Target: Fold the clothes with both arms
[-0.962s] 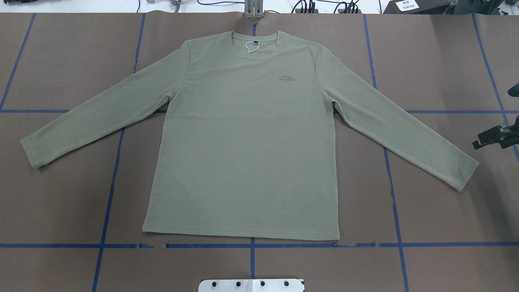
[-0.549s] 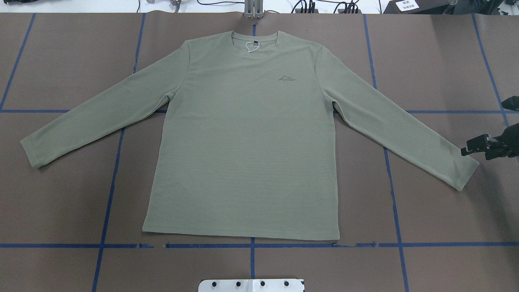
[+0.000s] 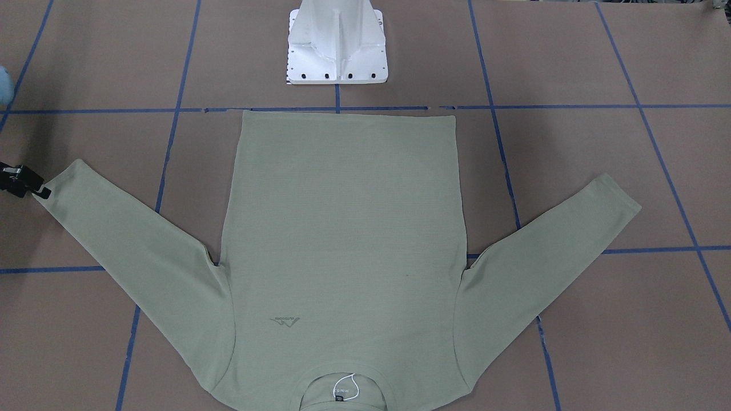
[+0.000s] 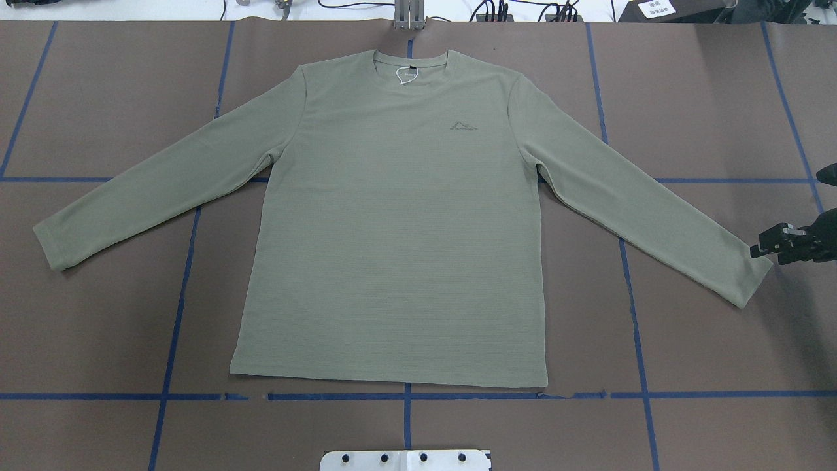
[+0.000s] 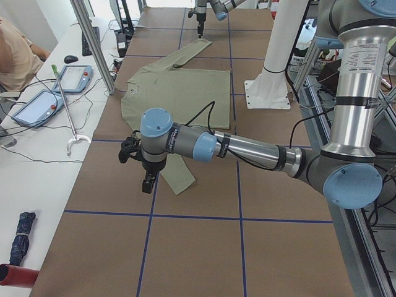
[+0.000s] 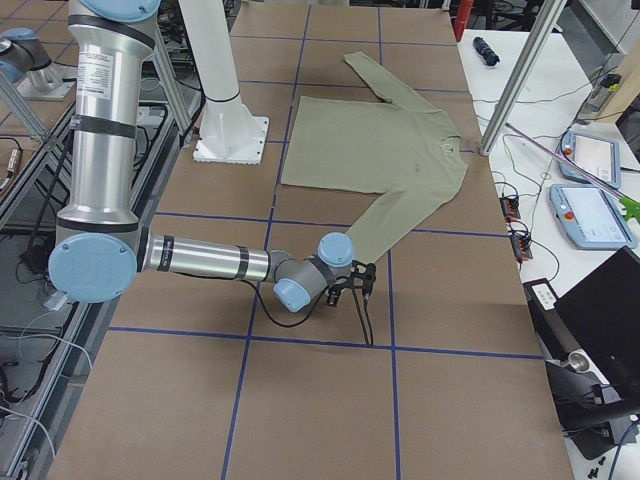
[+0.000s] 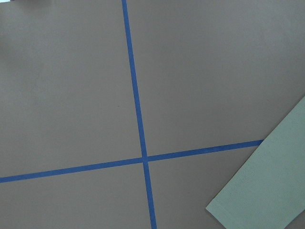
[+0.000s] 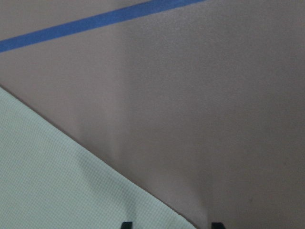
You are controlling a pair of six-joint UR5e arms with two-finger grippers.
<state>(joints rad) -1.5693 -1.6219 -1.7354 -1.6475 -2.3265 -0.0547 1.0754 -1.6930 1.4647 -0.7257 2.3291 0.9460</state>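
The pale sage-green shirt [image 4: 392, 229] lies flat and face up on the brown table, neck away from the robot and both sleeves spread out. My right gripper [image 4: 762, 252] hovers at the end of the right-hand sleeve cuff [image 4: 745, 275]. It also appears at the left edge of the front-facing view [image 3: 41, 191]. In the right wrist view its fingertips [image 8: 126, 224] stand apart and open, one over the sleeve [image 8: 47, 181], the other over bare table. My left gripper [image 5: 148, 182] shows only in the exterior left view, beside the other cuff [image 5: 179, 182]. I cannot tell whether it is open or shut.
The white pedestal base [image 3: 337, 45] stands at the robot's side, just behind the shirt's hem. Blue tape lines [image 7: 138, 119] grid the table. Along the far edge runs a white desk with tablets [image 5: 37, 105], cables and a person's arm [image 5: 15, 55].
My right gripper has come in from the right edge, moving left and toward the robot, and now sits at the sleeve cuff. The shirt has not moved.
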